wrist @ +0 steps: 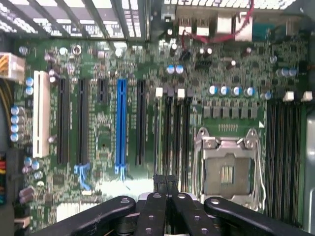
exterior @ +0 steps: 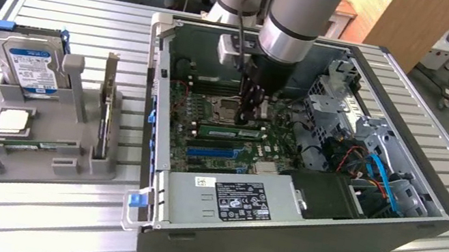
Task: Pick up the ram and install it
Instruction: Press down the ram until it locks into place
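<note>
- My gripper (exterior: 249,118) hangs inside the open computer case (exterior: 391,228), just above the motherboard (exterior: 209,106), with its fingers (wrist: 166,189) pressed together.
- In the wrist view those black fingers meet over the memory slots (wrist: 172,128) beside the CPU socket (wrist: 227,172); I cannot tell from there whether anything thin is pinched between them.
- A ram (exterior: 230,131) stick lies seated along a slot on the motherboard, right at my fingertips, in the exterior view.
- Whether I am touching it or hovering just over it I cannot tell.
- The case lies on its side with its side panel off; inside it are the motherboard, a grey power supply (exterior: 235,201) with a white label along the near edge, and a bundle of blue and red cables (exterior: 378,174) toward the exterior view's right.
- The wrist view shows a blue expansion slot (wrist: 121,123) among black ones and a white slot (wrist: 41,114).
- To the exterior view's left, well apart from the case, a grey parts holder (exterior: 35,148) sits on the slatted table (exterior: 24,215).
- The holder carries a hard drive (exterior: 30,67) with a blue label standing upright, an expansion card (exterior: 105,105) standing on edge, and another ram stick (exterior: 34,146) lying flat in a low slot.
</note>
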Controlling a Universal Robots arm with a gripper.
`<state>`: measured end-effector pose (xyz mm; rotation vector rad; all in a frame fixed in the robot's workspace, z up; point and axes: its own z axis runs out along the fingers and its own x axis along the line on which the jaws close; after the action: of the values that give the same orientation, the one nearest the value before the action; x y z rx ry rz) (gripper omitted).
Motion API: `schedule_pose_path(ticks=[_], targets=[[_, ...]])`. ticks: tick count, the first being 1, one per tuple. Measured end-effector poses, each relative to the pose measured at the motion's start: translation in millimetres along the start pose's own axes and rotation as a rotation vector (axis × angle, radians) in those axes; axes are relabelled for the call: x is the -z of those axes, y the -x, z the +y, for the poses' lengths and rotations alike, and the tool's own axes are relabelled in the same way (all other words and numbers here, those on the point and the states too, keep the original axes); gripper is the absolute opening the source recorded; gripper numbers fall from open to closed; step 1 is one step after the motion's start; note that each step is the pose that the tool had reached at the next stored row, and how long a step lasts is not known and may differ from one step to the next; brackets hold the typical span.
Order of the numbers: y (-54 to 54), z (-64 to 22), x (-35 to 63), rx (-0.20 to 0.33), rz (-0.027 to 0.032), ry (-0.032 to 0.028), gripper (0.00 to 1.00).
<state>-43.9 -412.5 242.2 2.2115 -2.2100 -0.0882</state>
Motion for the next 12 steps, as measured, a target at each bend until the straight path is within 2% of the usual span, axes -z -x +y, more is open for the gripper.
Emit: schedule_pose_path(ticks=[12], targets=[[0.4, 29.3, -1.6, 0.0, 0.0, 0.0, 0.1]])
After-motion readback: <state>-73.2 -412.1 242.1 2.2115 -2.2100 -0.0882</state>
